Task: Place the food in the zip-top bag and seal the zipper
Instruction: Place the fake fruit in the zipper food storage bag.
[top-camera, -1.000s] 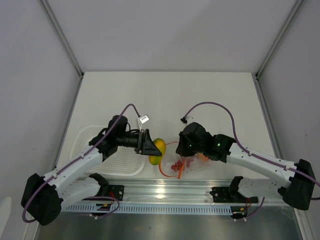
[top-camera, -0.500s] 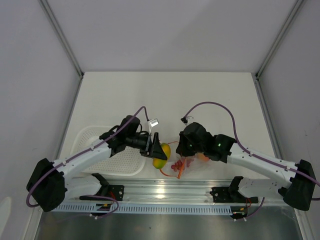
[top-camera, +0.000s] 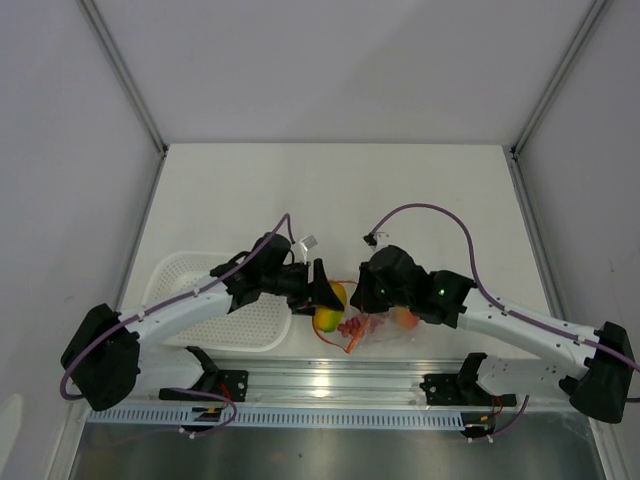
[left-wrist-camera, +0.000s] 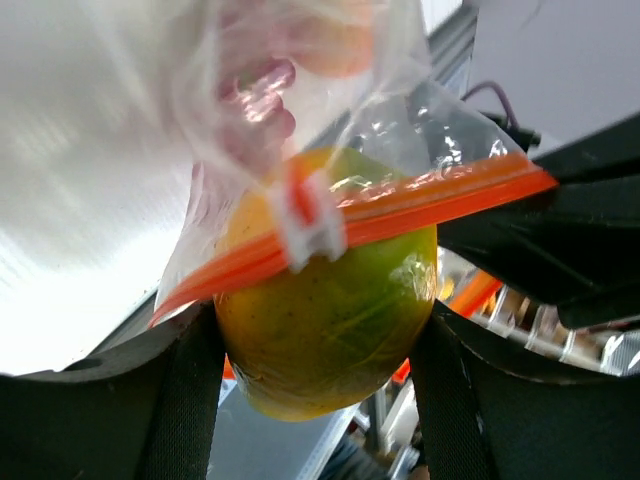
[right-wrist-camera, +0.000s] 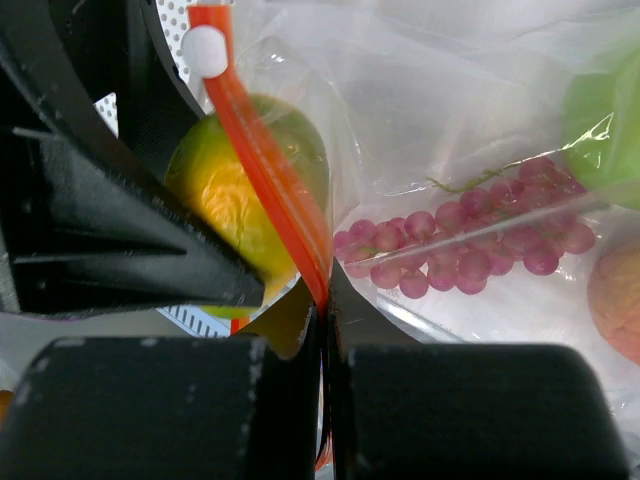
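Note:
My left gripper (top-camera: 325, 295) is shut on the yellow-green mango (left-wrist-camera: 330, 320) and holds it at the mouth of the clear zip-top bag (top-camera: 385, 330). The orange-red zipper (left-wrist-camera: 400, 205) with its white slider (left-wrist-camera: 310, 222) lies across the mango's top. My right gripper (right-wrist-camera: 325, 300) is shut on the zipper strip (right-wrist-camera: 275, 185) and holds that side of the mouth up. Inside the bag I see red grapes (right-wrist-camera: 470, 250), the green apple (right-wrist-camera: 610, 120) and the peach (right-wrist-camera: 615, 300). The mango also shows in the right wrist view (right-wrist-camera: 230, 195), between the left fingers.
The white perforated basket (top-camera: 190, 290) sits at the left, under my left arm. The metal rail (top-camera: 330, 385) runs along the near edge just in front of the bag.
My left gripper has carried the mango rightwards from beside the basket to the bag's mouth. The right gripper has stayed in place, holding the zipper strip.

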